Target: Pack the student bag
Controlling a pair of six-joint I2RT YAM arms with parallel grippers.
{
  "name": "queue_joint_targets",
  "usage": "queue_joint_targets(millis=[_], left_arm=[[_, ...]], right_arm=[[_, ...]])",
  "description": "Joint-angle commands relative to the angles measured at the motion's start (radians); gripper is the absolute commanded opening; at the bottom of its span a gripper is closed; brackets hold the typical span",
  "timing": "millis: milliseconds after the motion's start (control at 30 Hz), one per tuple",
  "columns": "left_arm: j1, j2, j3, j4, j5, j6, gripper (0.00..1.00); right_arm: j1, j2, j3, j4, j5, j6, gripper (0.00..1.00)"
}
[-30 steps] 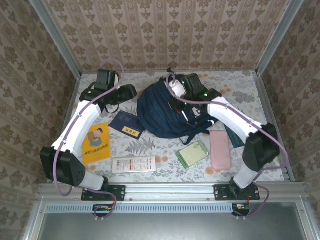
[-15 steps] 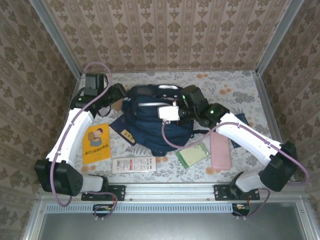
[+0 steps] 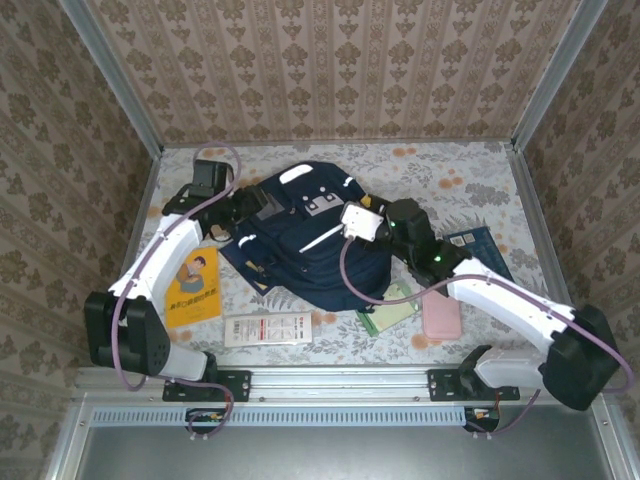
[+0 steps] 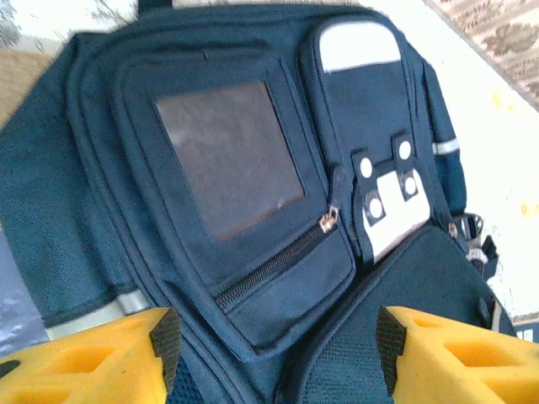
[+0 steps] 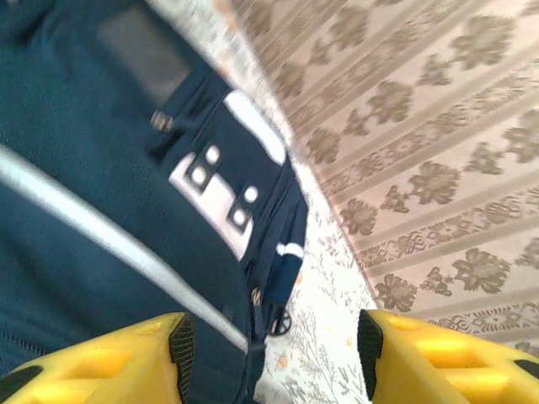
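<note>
- Left gripper [image 4: 278,358]: jaws well apart, nothing between them. It hangs over the bag's left edge, looking across the front pocket.
- Yellow book [image 3: 193,288] at the bag's 8 o'clock and white box [image 3: 267,329] at 7, both loose on the surface [image 3: 480,180].
- Student bag [image 3: 300,240]: mid-surface, slumped, front face up. The clear pocket window [image 4: 227,156] and grey buckle patch [image 4: 387,206] are showing. You cannot tell from these views whether the main zip is open.
- Handling, as a judgement: soft cloth with no frame, so expect it to fold and sag wherever you lift. The flat panels give the fingers little, and the window looks slick. Pinch a seam ridge, the pocket lip or a strap instead. It is probably light while unfilled, but likely to drag on the patterned cloth.
- Green notebook [image 3: 385,310] at the bag's 5 o'clock and pink case [image 3: 438,315] at 4, both waiting.
- Right gripper [image 5: 269,353]: jaws apart and empty, over the bag's right flank beside the white stripe [image 5: 109,227].
</note>
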Motion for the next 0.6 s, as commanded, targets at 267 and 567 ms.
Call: queue_joint_targets(millis=[267,567], left_arm=[[-0.043,-0.13,-0.151,-0.074,-0.002,0.044,0.65],[-0.05,-0.275,-0.23,-0.145,-0.03,0.08,0.65]], right_arm=[[-0.033,0.042,0.207,-0.452,-0.085,0.885,0.44],[0.206,0.221,0.347,-0.636,0.0,0.558,0.66]])
